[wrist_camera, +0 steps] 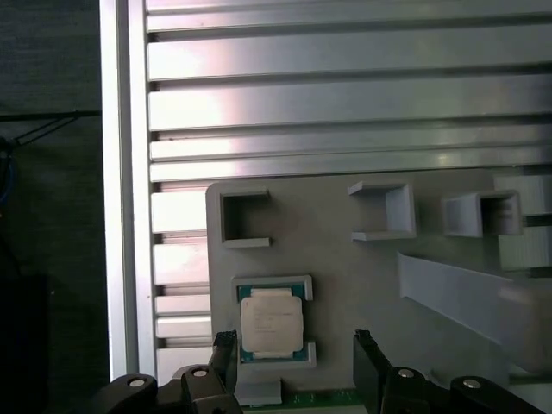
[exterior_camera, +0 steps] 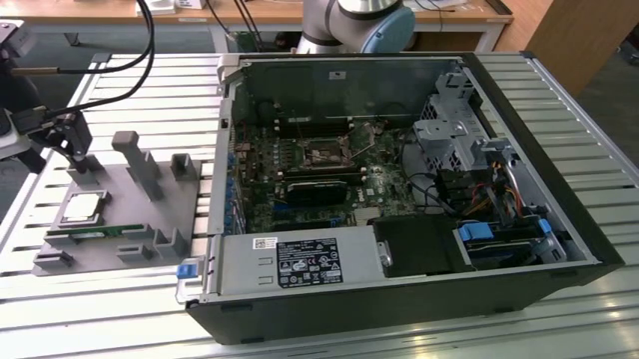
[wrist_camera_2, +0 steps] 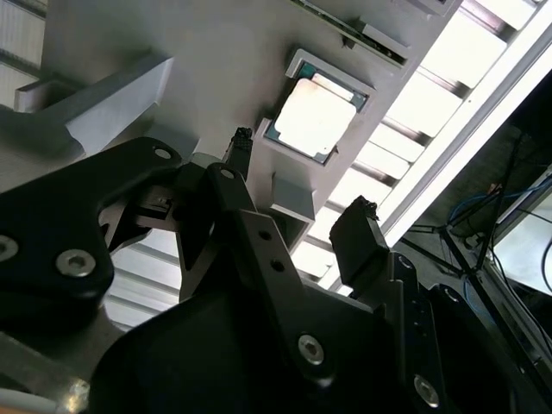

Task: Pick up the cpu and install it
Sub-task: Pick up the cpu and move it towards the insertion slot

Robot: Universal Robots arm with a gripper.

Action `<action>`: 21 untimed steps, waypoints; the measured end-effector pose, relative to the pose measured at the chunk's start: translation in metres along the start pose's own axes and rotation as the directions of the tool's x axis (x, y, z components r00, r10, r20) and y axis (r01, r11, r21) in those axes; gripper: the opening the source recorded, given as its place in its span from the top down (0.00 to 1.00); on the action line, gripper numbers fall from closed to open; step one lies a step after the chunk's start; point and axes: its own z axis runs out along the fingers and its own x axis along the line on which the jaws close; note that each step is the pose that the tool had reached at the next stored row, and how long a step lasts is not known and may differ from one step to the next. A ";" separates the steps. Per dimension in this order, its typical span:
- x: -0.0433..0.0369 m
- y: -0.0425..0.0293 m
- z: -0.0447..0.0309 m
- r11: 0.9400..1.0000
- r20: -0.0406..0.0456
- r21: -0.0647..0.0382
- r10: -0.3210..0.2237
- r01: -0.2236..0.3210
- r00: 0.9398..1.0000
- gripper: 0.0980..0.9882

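First wrist view crops the pincer (wrist_camera: 294, 341) at its base, jaws spread empty above the cpu (wrist_camera: 271, 322).

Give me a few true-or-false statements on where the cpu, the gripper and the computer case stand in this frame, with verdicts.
1. The cpu lies in a pocket of the gray fixture tray. True.
2. The gripper is shut on the cpu. False: it is open and empty, with its fingers apart just over the cpu.
3. The computer case lies open, with its motherboard exposed. True.
4. The cpu sits inside the case. False: it is on the tray, which lies outside the case on the exterior view's left.
5. The green memory stick is plugged into the motherboard. False: it rests on the tray beside the cpu.
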 end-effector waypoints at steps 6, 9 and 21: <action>0.0000 -0.0002 0.0035 1.000 0.000 0.000 0.000 0.000 1.000 0.39; 0.0000 -0.0003 0.0052 1.000 0.000 0.000 0.000 0.000 1.000 0.39; -0.0001 -0.0006 0.0124 1.000 0.000 0.000 0.000 0.000 1.000 0.39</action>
